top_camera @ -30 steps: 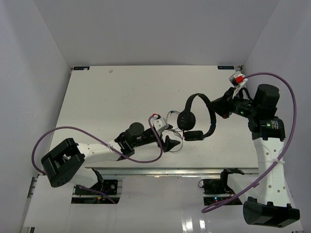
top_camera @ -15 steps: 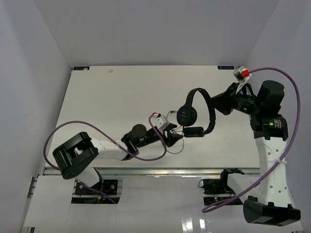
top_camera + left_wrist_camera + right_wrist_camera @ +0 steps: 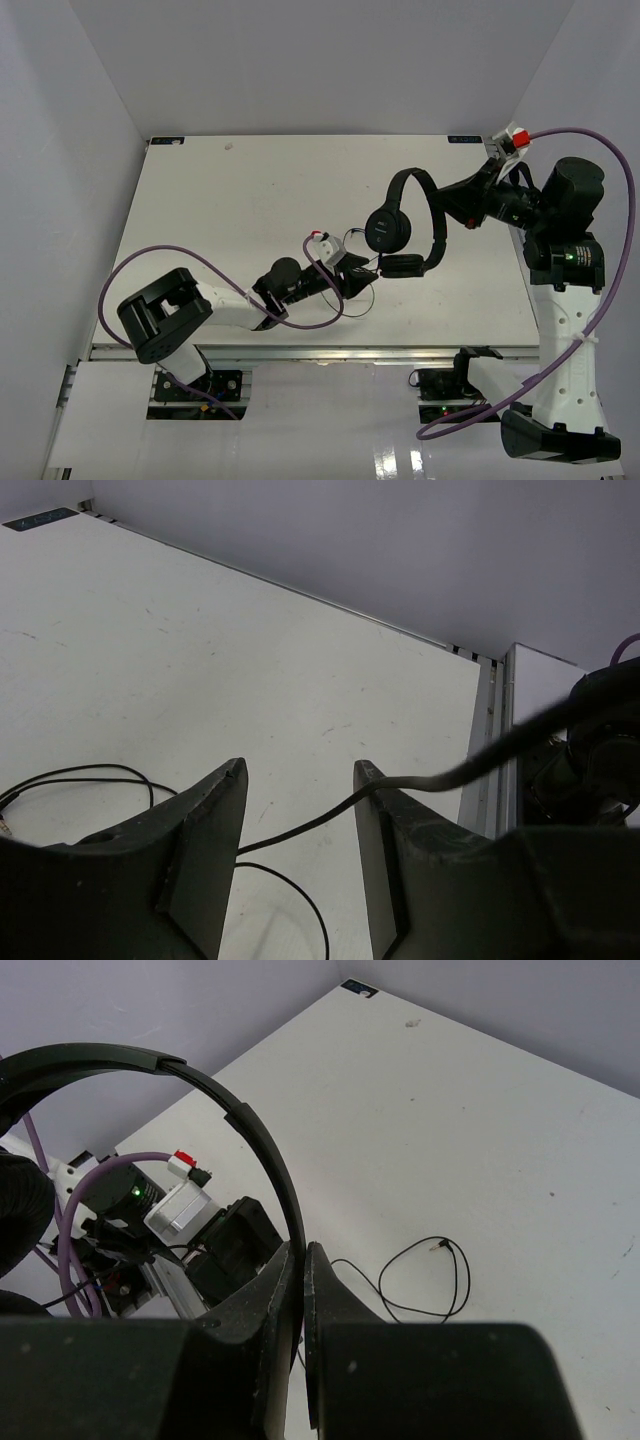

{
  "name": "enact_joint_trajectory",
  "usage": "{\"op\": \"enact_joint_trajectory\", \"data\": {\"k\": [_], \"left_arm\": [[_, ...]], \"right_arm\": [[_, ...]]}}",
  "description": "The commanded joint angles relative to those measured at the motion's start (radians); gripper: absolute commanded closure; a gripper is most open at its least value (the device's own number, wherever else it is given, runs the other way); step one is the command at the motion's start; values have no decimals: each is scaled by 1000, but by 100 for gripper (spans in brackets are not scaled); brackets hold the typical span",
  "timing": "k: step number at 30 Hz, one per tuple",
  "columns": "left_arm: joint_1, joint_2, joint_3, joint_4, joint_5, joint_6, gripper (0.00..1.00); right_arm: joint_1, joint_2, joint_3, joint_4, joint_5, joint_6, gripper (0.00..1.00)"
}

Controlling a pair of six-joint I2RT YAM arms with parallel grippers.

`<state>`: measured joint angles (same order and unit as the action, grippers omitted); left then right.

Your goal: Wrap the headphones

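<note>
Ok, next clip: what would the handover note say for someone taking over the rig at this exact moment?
Right end effector: shut on the headband, holding the headphones up over the table.
Left end effector: open, fingers either side of the cable, not gripping it.
Done: headphones picked up.
Left: the cable trails loose, part of it looped on the table, with no wraps visible. It has to be gripped and wound round the headphones.
</note>
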<state>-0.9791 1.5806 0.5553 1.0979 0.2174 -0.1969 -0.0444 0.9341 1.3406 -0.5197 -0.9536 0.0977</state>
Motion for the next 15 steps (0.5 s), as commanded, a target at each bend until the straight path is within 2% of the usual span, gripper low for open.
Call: {"op": "enact_joint_trajectory", "data": {"k": [1, 5, 9, 13, 15], "left_arm": [[-4, -16, -17, 57, 2, -14, 42], [-4, -23, -26, 62, -9, -3, 44], [-4, -28, -18, 50, -7, 14, 60], [-4, -62, -8, -1, -10, 48, 81], [-3, -85, -5, -39, -10, 71, 87]], "right_arm": [[1, 5, 67, 50, -30, 54, 92], [0, 6, 78, 56, -31, 66, 92], [-1, 6, 86, 62, -33, 71, 92], [-2, 0, 79, 60, -31, 68, 92], [-2, -4, 70, 60, -33, 65, 92]]}}
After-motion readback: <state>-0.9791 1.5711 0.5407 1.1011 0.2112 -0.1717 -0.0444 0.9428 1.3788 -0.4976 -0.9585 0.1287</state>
